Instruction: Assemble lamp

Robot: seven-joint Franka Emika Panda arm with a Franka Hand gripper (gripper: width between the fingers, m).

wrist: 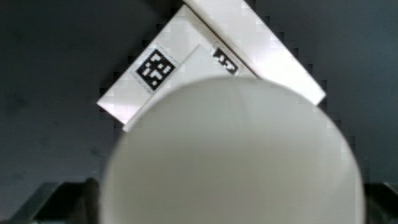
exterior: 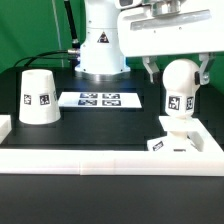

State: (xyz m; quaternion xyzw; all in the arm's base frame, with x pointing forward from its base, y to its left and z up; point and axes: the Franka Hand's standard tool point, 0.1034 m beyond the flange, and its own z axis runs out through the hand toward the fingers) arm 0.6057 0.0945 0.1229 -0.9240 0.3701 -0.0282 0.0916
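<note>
1. Shade: stands upright, wide end down, on the black table at the exterior view's left. It is free of contact on all sides. A white raised rail lies near its left side and runs along the near edge of the table.

2. Marker board: lies flat at the centre, just right of the shade and apart from it. The robot body stands behind it at the far side.

3. Open room: the black surface between the marker board and the near rail is bare. It gives a free lane from the shade toward the right.

4. Gripper: hangs at the exterior view's right with its jaws set wide, one finger on each side of the bulb. A thin dark gap seems to show at the left finger. The wrist view is filled by the bulb, so pad contact cannot be confirmed. Grasped or released: cannot tell.

5. Bulb: upright, tag facing the camera, neck down on the base.

6. Base: sits at the near right, close against the near rail, well apart from the shade.
</note>
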